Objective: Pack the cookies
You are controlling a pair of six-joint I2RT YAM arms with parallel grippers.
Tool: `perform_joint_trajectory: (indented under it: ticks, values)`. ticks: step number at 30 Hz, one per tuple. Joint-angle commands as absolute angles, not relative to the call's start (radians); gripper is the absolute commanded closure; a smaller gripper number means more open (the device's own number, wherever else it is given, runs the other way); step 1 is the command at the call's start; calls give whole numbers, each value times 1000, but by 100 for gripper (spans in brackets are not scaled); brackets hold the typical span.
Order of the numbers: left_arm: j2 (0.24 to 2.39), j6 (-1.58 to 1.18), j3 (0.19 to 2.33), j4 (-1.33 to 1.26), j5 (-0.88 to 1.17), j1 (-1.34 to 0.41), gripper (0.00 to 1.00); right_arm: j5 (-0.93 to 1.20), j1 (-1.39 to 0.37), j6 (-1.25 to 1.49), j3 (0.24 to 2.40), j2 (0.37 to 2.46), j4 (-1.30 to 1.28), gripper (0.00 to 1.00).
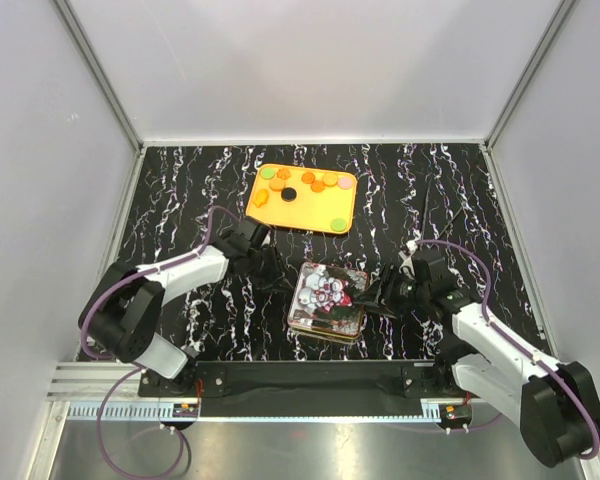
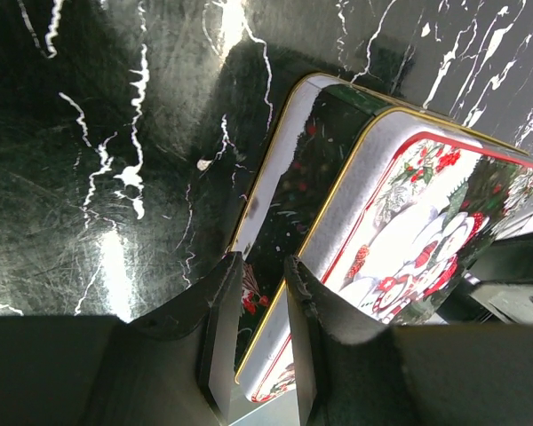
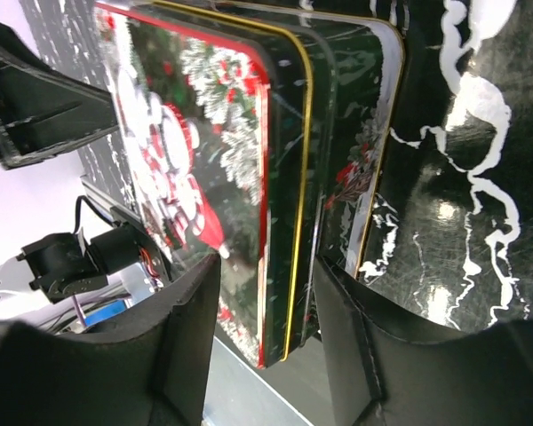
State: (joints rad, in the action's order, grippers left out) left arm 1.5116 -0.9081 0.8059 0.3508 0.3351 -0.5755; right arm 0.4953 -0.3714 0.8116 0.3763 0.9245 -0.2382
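Observation:
The cookies point(image 1: 308, 180), small orange, green, pink and black pieces, lie on an orange tray point(image 1: 310, 212) at the back. A closed Christmas tin point(image 1: 325, 298) sits in the middle. My left gripper point(image 1: 285, 280) is at the tin's left edge. In the left wrist view its narrow jaws point(image 2: 258, 266) are partly open at the rim of the tin's lid point(image 2: 409, 204). My right gripper point(image 1: 375, 297) is at the tin's right edge. In the right wrist view it point(image 3: 266, 275) is open and straddles the tin's point(image 3: 213, 106) edge, one finger over the lid.
The black marbled table point(image 1: 180, 200) is walled by white panels on three sides. The tray stands just behind the tin. The arm bases and a rail point(image 1: 280, 400) run along the near edge.

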Motion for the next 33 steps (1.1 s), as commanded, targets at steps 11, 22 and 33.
perform_joint_trajectory:
  ticks: [11, 22, 33]
  values:
    - [1542, -893, 879, 373, 296, -612, 69, 459, -459, 844, 377, 1049, -84, 64]
    - [1554, -877, 871, 391, 279, -614, 68, 405, -483, 813, 471, 1259, -12, 70]
    - [1483, -942, 719, 316, 242, -614, 55, 411, -495, 739, 545, 1307, -83, 32]
